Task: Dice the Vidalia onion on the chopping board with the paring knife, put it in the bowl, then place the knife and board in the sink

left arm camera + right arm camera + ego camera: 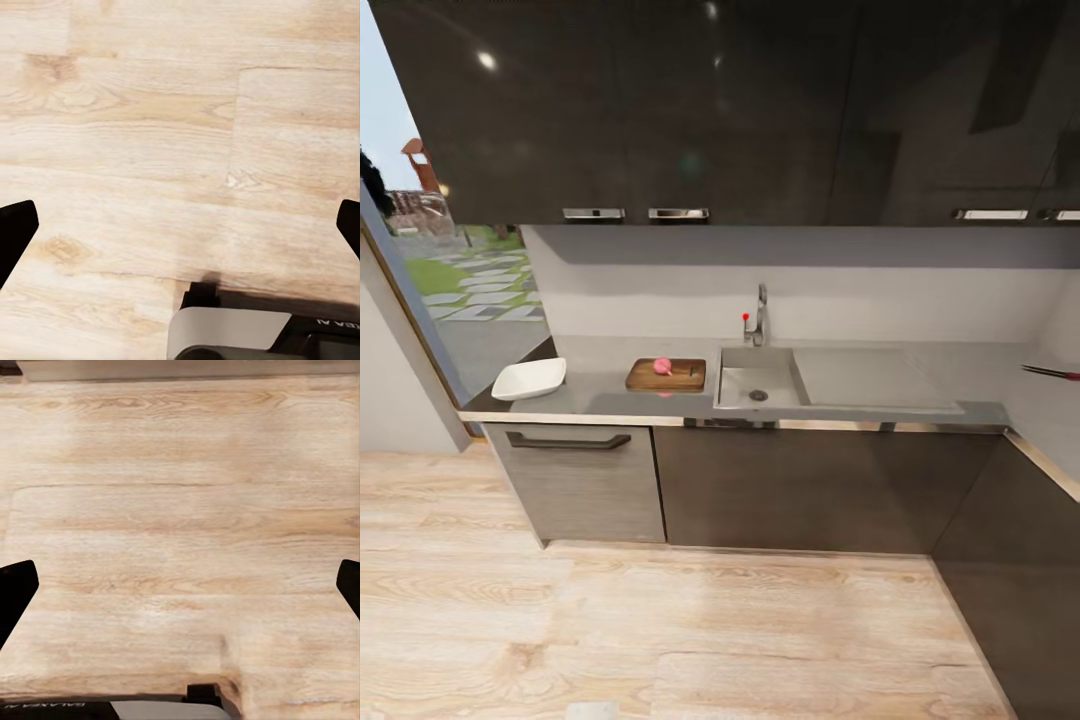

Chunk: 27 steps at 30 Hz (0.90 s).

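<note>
The small pinkish Vidalia onion rests on the dark brown chopping board, which lies on the grey countertop just left of the sink. The steel basin holds nothing but its drain, and the chrome tap stands behind it. Further left on the countertop sits the white bowl. A slim knife with a red handle lies on the side counter at the far right. My left gripper and right gripper both hang open over the wooden floor, holding nothing.
Dark grey cabinets run under the counter and glossy wall cabinets hang above. A side run of cabinets closes the right. A glass door opens to a garden at the left. Light wooden floor lies before the cabinets.
</note>
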Tool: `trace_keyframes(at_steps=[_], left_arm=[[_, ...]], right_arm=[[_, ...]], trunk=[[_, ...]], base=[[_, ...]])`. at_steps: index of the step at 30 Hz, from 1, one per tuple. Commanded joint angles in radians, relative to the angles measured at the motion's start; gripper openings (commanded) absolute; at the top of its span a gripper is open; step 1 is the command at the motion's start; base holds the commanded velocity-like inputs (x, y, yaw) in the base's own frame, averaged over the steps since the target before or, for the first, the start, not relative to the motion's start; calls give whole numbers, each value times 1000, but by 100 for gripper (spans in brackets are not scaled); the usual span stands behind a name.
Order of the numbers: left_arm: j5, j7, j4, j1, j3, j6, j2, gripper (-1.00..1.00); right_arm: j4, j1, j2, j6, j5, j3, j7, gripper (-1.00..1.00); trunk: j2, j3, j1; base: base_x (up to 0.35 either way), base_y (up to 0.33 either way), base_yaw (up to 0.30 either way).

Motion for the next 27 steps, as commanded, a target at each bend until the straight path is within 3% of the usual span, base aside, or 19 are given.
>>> trace_keyframes(at_steps=[1,18,27], left_arm=[[6,2,5,-2,-7,-7,-1,100],[6,2,5,-2,-7,-7,-1,100],[6,2,5,-2,-7,-7,-1,100]], right_arm=[[1,-1,-1,-4,-11,5,4,100],[1,-1,-1,-4,-11,7,4,100],[1,-1,-1,-4,-10,8,4,100]], trunk=[[6,1,-4],[125,55,-69],[125,55,-69]], base=[[0,0,0],[0,0,0],[0,0,0]])
